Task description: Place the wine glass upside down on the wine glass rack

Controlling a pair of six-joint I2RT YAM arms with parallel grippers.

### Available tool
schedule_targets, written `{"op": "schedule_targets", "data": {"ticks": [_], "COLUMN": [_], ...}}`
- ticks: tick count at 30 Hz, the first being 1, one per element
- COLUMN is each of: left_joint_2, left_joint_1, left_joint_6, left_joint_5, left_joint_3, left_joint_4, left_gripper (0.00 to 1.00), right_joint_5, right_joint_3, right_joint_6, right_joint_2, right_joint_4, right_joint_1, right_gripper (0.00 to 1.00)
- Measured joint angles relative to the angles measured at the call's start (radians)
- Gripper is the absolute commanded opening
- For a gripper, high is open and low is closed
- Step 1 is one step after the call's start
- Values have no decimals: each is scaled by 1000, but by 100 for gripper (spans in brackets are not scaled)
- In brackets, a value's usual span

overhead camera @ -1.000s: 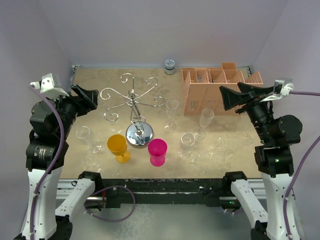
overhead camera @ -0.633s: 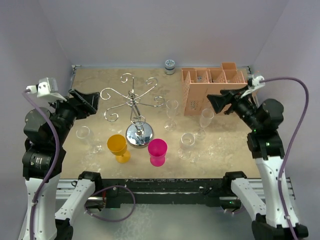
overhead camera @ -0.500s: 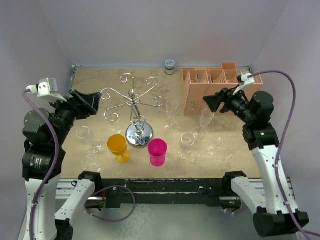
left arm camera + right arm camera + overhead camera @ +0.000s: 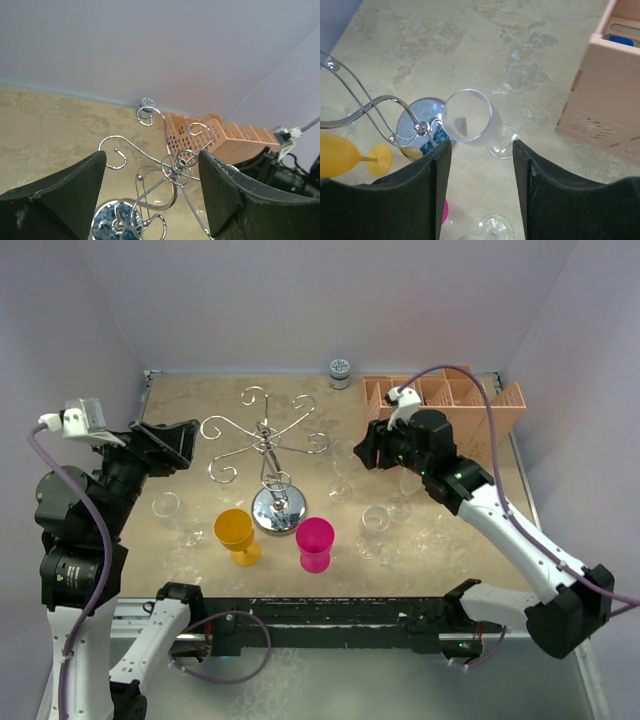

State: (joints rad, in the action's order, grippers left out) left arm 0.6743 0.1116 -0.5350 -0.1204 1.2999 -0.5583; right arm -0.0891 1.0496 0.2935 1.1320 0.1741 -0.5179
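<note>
- The wine glass [image 4: 467, 120] is clear. It stands the right way up on the tabletop [image 4: 470, 40], just to the right of the round foot of the wine glass rack [image 4: 262, 435]. It is not on the rack yet.
- The right tool [image 4: 480, 146] is open. In its own camera, a black finger shows on each side of the glass. The fingers do not touch the glass, and the tool holds nothing.
- The step now looks like the grab. I think the tool should go a bit lower and closer, so the fingers sit on both sides of the bowl. Only then should it squeeze.
- The squeeze should be slow and soft. The glass looks thin and smooth, so it could slip or tip over.
- A curled wire of the rack looks close to the finger on the rack's side. The tool should not bump it.
- A yellow cup [image 4: 235, 532] and a pink cup [image 4: 316, 543] stand by the rack's foot, on the side nearest the arms.
- The right arm is stretched out long over the tabletop and reaches in toward the rack from the right. Its wrist is bent so the tool points mostly level, only a little down, toward the glass.
- The left arm is folded up on the left side of the rack. The left tool [image 4: 151, 160] is wide open and empty. It is raised off the tabletop and points at the rack.
</note>
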Motion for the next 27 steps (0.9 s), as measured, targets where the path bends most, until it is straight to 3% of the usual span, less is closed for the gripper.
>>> {"op": "schedule_targets", "data": {"ticks": [4,12,21,27], "left_joint_2": [-32,-82,-82,-84], "left_joint_1": [0,0,0,0], "left_joint_6": [0,1,27,41], "left_joint_5": [16,68,27,7], "left_joint_3": [0,-6,-30,-42], "left_joint_4": [44,134,190,202], "left_gripper": [72,72,72,72], "right_joint_5": [68,114,121,125], "right_joint_3": [52,179,186,197], "right_joint_6": [-2,-14,-14,-14], "right_joint_2": [97,214,269,314], "right_joint_4": [-2,-7,15,40], "right_joint_1": [-61,-116,-144,-154], "right_gripper": [42,42,45,40]}}
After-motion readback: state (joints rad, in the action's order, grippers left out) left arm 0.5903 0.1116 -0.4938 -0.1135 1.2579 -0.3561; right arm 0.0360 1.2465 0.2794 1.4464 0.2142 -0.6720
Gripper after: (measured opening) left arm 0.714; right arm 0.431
